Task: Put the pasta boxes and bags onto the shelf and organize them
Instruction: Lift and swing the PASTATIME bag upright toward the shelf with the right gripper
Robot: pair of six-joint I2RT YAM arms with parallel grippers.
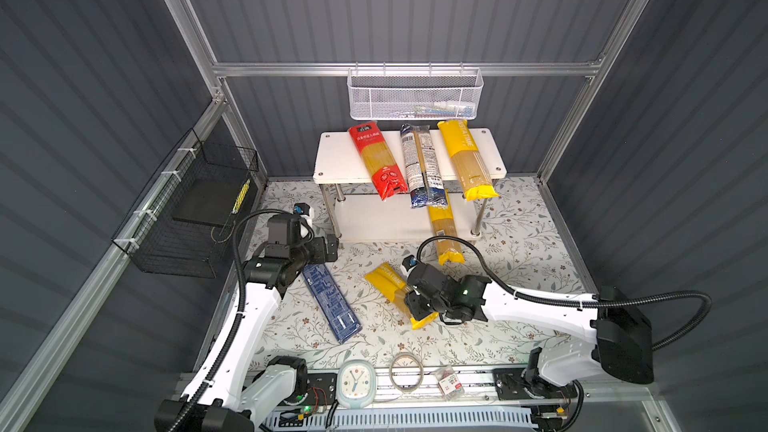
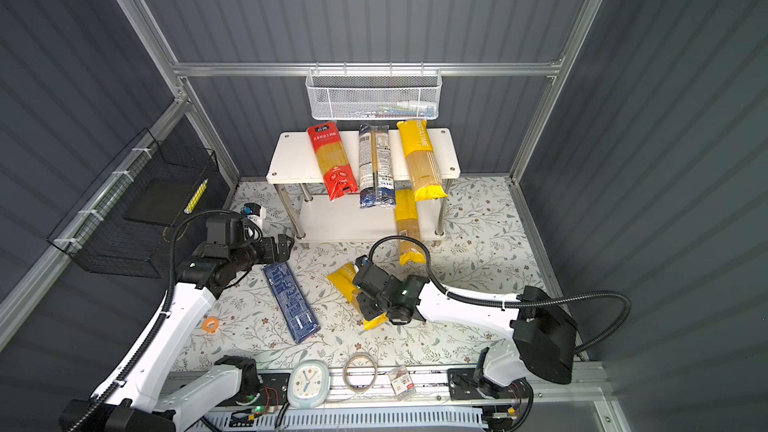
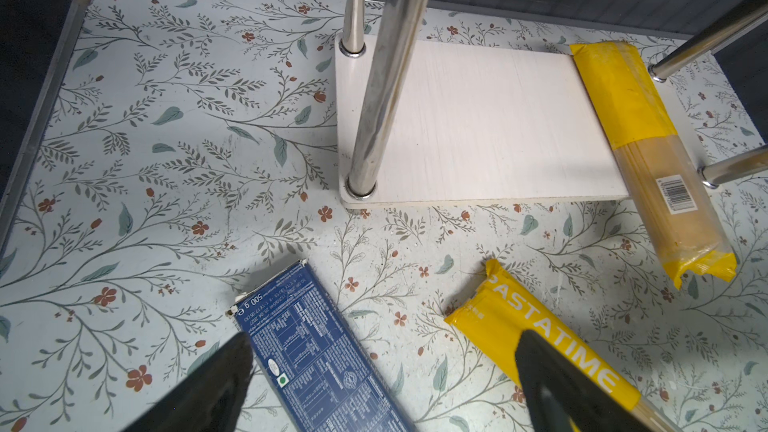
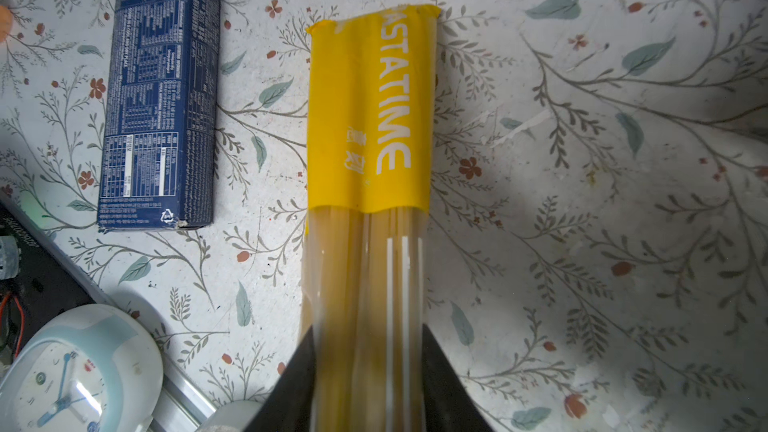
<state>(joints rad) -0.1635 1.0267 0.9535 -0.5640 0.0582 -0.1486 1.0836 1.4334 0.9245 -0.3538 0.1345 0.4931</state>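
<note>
Right gripper (image 4: 368,336) pinches yellow bag's (image 4: 368,118) clear middle, likely to lift it onto shelf (image 1: 336,155); left gripper (image 3: 386,340) hovers spread, empty.

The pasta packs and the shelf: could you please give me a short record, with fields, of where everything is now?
shelf top board: red bag, clear bag with dark-blue ends, yellow PASTATIME bag, all overhanging the front edge
shelf lower board: second yellow bag, front end past the board's edge
table: dark-blue box; third yellow PASTATIME bag
left hand: open, empty, near the box's far end
right hand: fingers at both sides of the third yellow PASTATIME bag; clamped or not, unclear
</note>
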